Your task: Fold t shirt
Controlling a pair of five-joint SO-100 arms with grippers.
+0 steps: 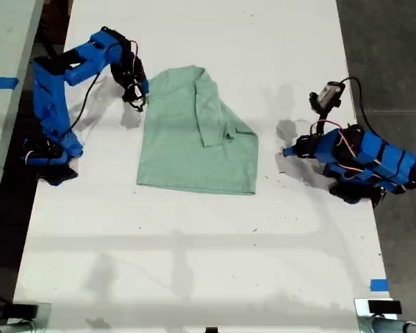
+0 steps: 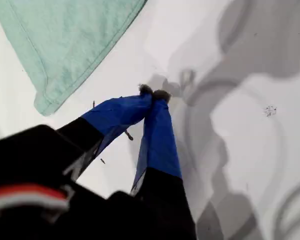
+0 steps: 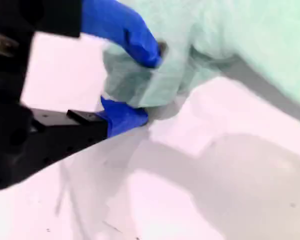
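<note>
Currently my second gripper [image 3: 142, 82] pinches the t shirt [image 1: 194, 135] at its edge on the exterior view's left; body runs rightward across the bench [image 1: 194, 263]. My first gripper [image 2: 153, 93], closed empty, sits just beside the opposite hem.

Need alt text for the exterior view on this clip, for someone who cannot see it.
A pale mint-green t shirt lies partly folded on a white table, one sleeve turned in over its body. At the exterior view's left, my second pincer grips the shirt's edge near the collar; at that view's right, my first pincer rests shut on bare table, apart from the shirt.
</note>
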